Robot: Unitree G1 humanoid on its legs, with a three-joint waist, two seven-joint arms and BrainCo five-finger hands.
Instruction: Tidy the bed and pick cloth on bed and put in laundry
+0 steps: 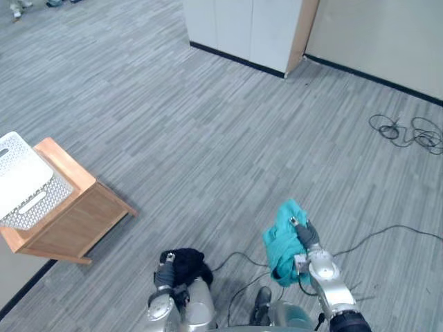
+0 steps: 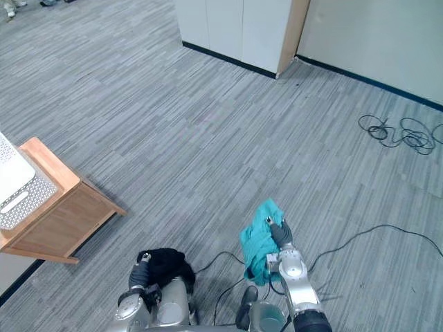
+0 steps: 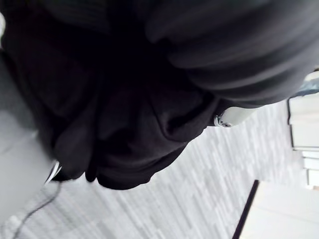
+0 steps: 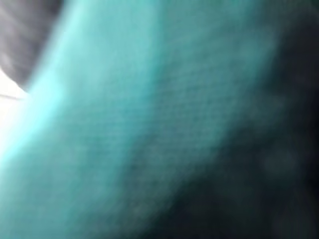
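A bunched teal cloth [image 1: 280,243] hangs above the grey floor at lower right, and my right hand [image 1: 307,234] is shut on its upper edge. The right wrist view shows the same teal cloth [image 4: 149,124] pressed close. At lower left my left hand [image 1: 165,274] is shut on a crumpled black cloth [image 1: 187,264], held low near my body. That black cloth [image 3: 134,114] drapes over the hand in the left wrist view. A white perforated laundry basket [image 1: 24,181] sits on a wooden stand [image 1: 76,214] at the far left, well apart from both hands.
Grey striped carpet stretches ahead. A white cabinet [image 1: 242,28] with a wooden side stands at the back, beside a pale wall. Coiled dark cables [image 1: 408,131] lie on the floor at right. A person's shoes [image 1: 17,7] show at the top left corner.
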